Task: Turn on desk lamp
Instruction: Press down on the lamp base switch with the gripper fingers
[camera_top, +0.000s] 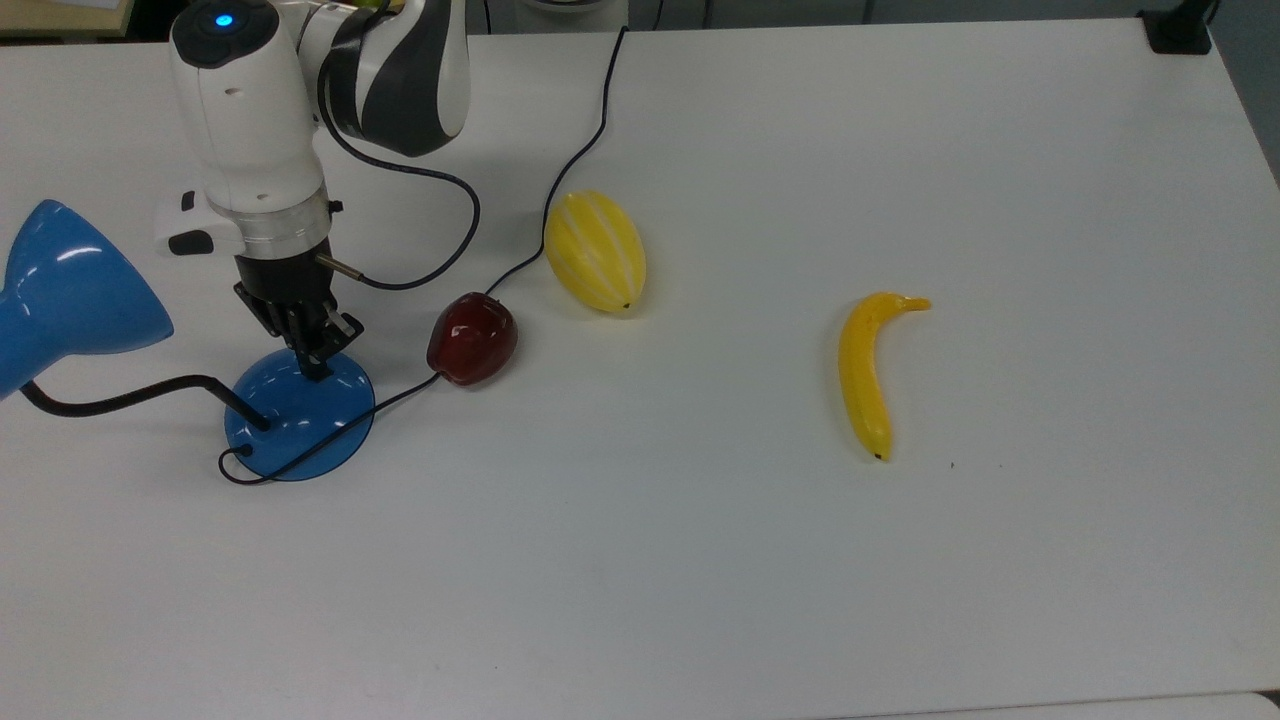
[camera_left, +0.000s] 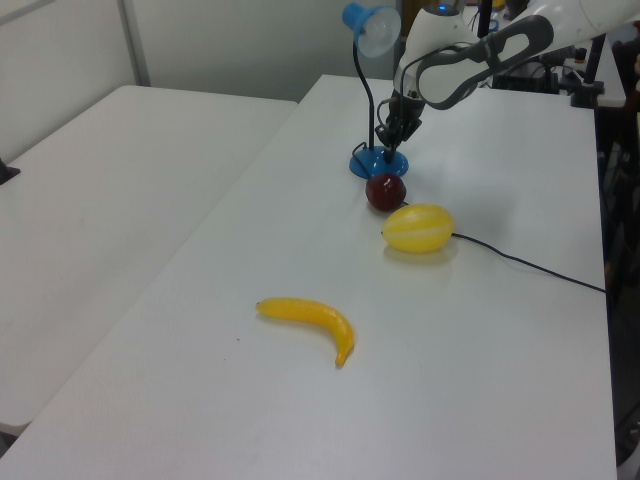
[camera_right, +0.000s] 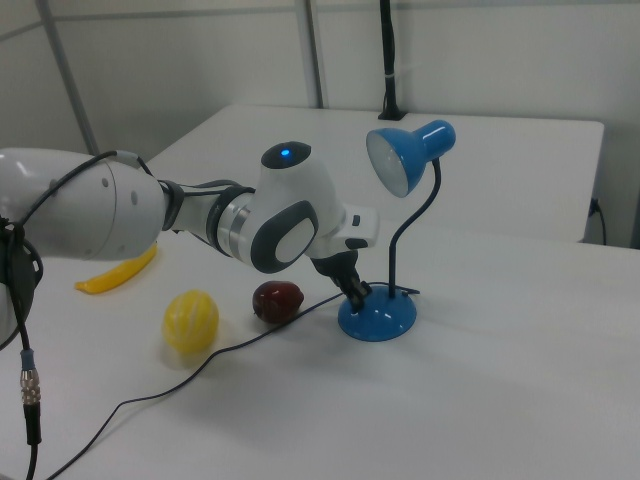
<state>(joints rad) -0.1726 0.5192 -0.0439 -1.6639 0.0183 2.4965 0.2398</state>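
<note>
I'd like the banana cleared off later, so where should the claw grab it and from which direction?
Grip the banana across its thick middle, coming straight down from above. It lies flat on the table, curving lengthwise up and down in the top view, so the claw fingers should close across its narrow width. Bare table surrounds it, so nothing seems to block the descent.

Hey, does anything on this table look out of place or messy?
Nothing is spilled or damaged. One oddity: the desk lamp has its black cord trailing across the table, running right against the red apple and past the yellow melon. The banana lies apart.
</note>
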